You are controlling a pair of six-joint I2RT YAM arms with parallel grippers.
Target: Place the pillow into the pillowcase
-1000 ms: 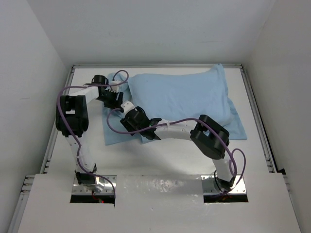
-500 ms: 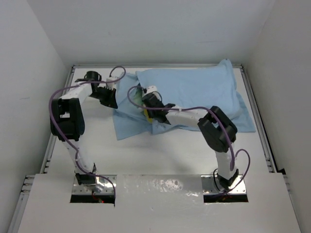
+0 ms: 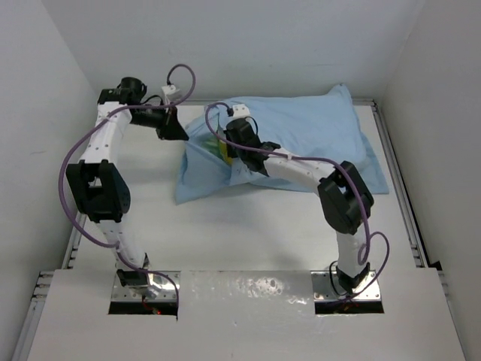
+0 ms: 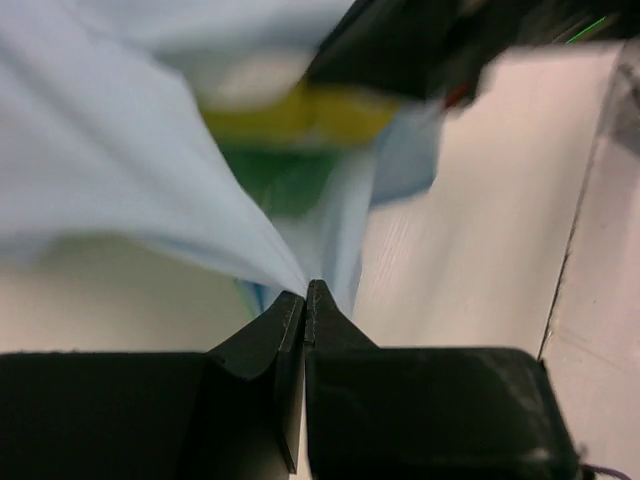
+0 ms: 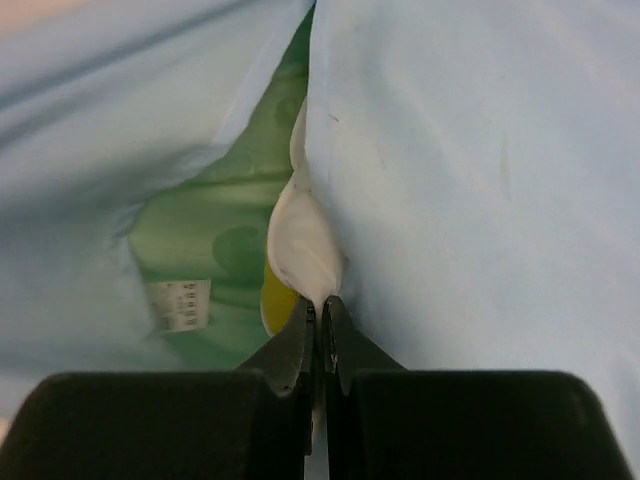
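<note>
The light blue pillowcase (image 3: 308,139) lies bulging at the back right of the table, its mouth facing left. The mouth gapes and shows the green pillow inside (image 3: 204,143). My left gripper (image 3: 180,134) is shut on the case's left edge, and in the left wrist view the blue fabric (image 4: 130,150) fans out from the closed gripper (image 4: 305,292). My right gripper (image 3: 225,150) is at the mouth. In the right wrist view the gripper (image 5: 322,302) pinches a white corner of the pillow (image 5: 305,245) with yellow piping, between its green face (image 5: 200,230) and the blue face (image 5: 480,180). The rest of the pillow is hidden inside.
White walls close in the table (image 3: 248,226) on three sides, with metal rails along its left edge (image 3: 75,237) and right edge (image 3: 398,195). Purple cables loop off both arms. A small white label (image 5: 178,305) is sewn to the green pillow.
Both grippers went from open to shut. The left arm rose and swung to the back left, the right arm reached back into the mouth, and the case's mouth opened.
</note>
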